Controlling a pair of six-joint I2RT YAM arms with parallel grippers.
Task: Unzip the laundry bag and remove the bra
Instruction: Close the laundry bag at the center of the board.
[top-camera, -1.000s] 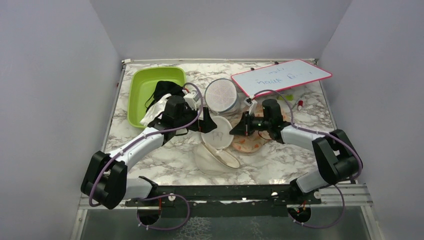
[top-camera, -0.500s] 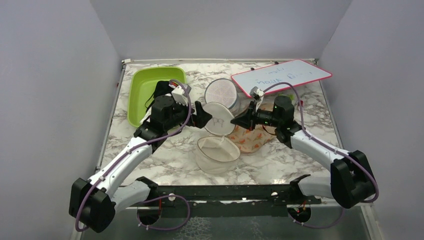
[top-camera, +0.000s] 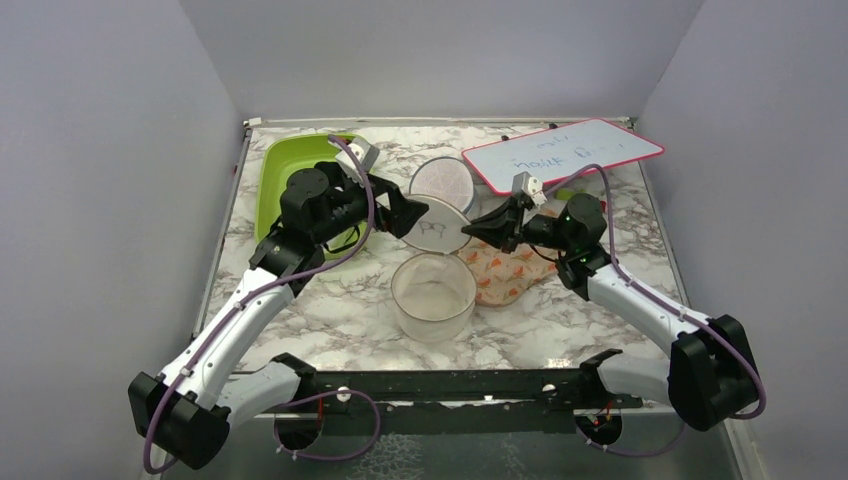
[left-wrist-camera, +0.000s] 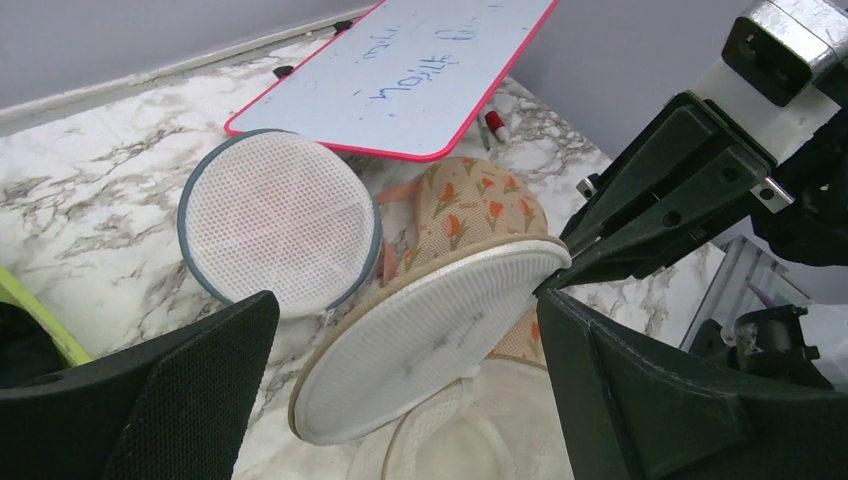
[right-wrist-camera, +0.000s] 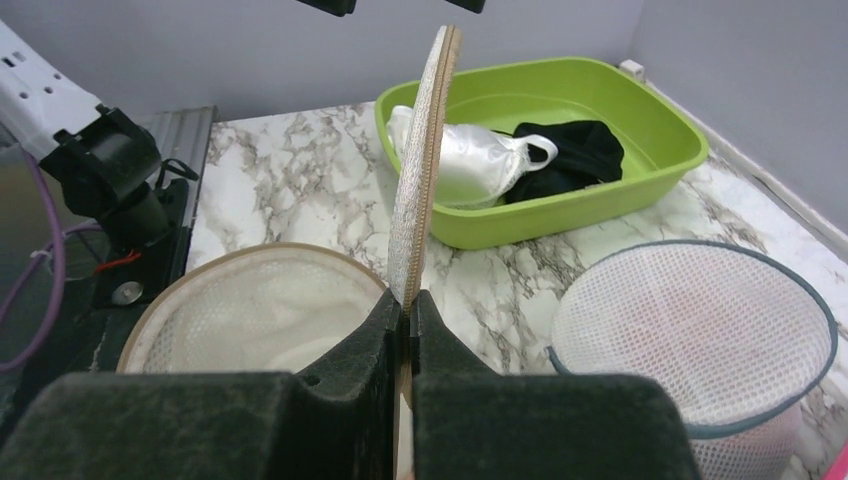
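Note:
The laundry bag stands unzipped, and its open round body (top-camera: 432, 297) shows only white mesh inside (right-wrist-camera: 250, 310). Its cream lid (top-camera: 436, 224) with the small bra drawing is lifted above the body. My right gripper (top-camera: 470, 230) is shut on the lid's tan rim (right-wrist-camera: 425, 160), with the fingers pinching the edge (right-wrist-camera: 410, 310). My left gripper (top-camera: 405, 215) is wide open at the lid's left side, and the lid (left-wrist-camera: 440, 340) lies between its jaws untouched. The black bra (right-wrist-camera: 575, 150) lies in the green tub (right-wrist-camera: 650, 170), next to a white garment (right-wrist-camera: 460, 165).
The plain gridded white pod (top-camera: 443, 187) stands behind the bag. The orange floral pouch (top-camera: 510, 270) lies to its right under my right arm. A red-edged whiteboard (top-camera: 560, 152) lies at the back right. The green tub (top-camera: 285, 165) is at the back left.
Both grippers have risen and moved back. The right one has lifted the lid off the bag's body, which now stands round and open. The left gripper has drawn left of the lid.

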